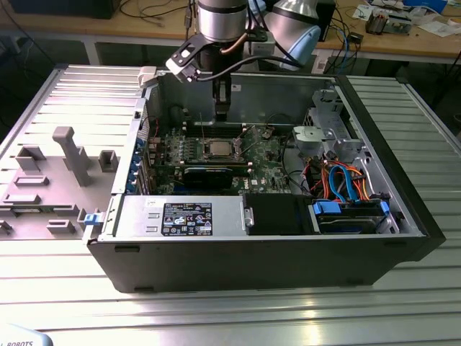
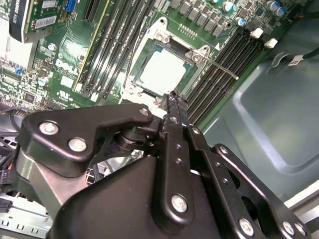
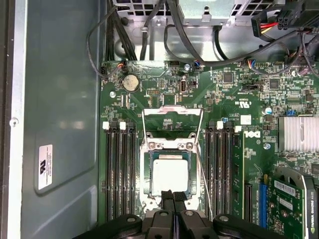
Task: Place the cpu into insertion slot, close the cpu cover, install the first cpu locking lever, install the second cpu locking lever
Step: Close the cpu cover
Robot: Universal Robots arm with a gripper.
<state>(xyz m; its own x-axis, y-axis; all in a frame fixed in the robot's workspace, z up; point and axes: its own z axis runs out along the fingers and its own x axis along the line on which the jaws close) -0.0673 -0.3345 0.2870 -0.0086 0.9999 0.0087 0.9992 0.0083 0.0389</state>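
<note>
The cpu (image 3: 170, 175) lies flat in the motherboard socket, its silver-grey top showing in both wrist views (image 2: 162, 72). The cpu cover (image 3: 172, 122), a thin silvery frame, looks swung back off the socket, with green board visible through its cut-out. A thin wire locking lever (image 3: 203, 179) runs along one side of the socket and sticks out past it (image 2: 222, 68). My gripper (image 3: 173, 195) is shut with nothing between its fingers, its tips over the socket's edge next to the cpu (image 2: 173, 94). In the exterior view the gripper (image 1: 222, 112) hangs well above the socket (image 1: 216, 149).
Memory slots (image 3: 119, 169) flank the socket on both sides. A graphics card (image 1: 207, 173) lies in front of the socket in the exterior view. The case wall (image 1: 245, 94) stands close behind the gripper. Cables and drive bays (image 1: 338, 180) fill the exterior view's right side.
</note>
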